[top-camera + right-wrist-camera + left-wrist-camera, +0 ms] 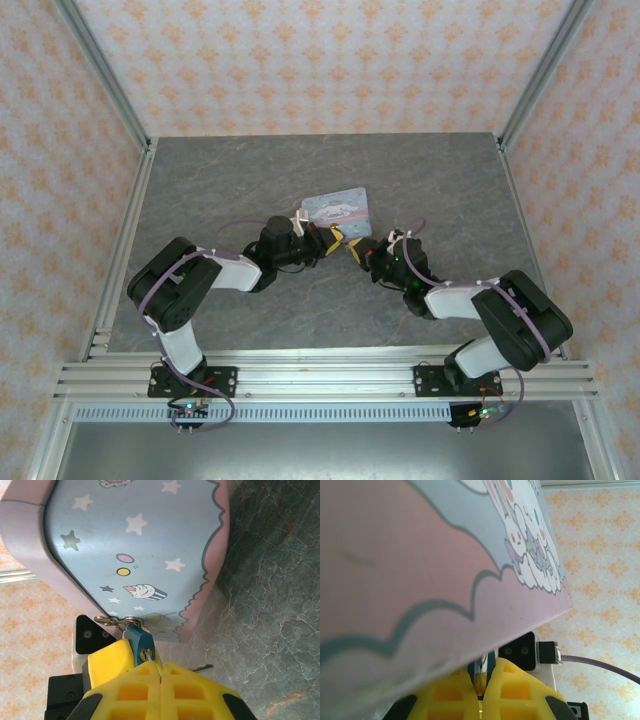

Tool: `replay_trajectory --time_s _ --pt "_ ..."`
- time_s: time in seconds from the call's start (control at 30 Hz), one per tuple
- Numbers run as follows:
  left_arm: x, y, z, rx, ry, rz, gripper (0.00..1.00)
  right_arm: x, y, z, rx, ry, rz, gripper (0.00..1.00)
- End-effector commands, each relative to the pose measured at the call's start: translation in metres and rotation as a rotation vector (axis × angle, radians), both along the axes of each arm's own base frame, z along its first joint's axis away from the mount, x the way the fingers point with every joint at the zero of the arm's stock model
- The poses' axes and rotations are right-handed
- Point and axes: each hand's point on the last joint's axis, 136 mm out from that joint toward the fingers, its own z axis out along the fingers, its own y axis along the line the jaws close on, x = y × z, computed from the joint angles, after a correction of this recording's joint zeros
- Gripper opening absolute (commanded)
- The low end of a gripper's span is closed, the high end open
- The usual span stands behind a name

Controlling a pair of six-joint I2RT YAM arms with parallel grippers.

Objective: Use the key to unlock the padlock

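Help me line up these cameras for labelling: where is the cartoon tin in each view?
Top external: cartoon tin mid-picture, at the grey table's middle.
Left wrist: tin fills the upper left.
Right wrist: tin top centre, padlock at its lower edge.
Shared landmark: the orange-patterned wallpaper.

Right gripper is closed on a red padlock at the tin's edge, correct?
Not red: the padlock is dark teal, as the right wrist view shows. The right gripper is closed on it at the tin's edge.
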Motion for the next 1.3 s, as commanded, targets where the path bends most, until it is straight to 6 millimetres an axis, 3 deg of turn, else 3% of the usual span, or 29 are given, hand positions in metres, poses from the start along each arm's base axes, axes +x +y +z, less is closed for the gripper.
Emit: replay_trajectory --time_s 0.0,0.67,0.93,1.27 --pt "0.002 -0.010 0.013 -0.042 -0.034 -0.013 0.00 0.010 0.009 0.022 0.045 -0.062 0.003 0.00" --pt "-0.005 -0.018 0.024 -0.052 -0.049 -0.056 0.00 0.018 0.018 0.018 -0.020 -0.122 0.048 0.00" --pt "-0.011 -0.024 0.018 -0.035 -0.037 -0.093 0.00 0.021 0.026 0.038 -0.034 -0.225 0.090 0.00" --pt "-0.019 -0.027 0.005 0.002 -0.014 -0.140 0.00 0.035 0.028 0.052 0.058 -0.213 0.048 0.00"
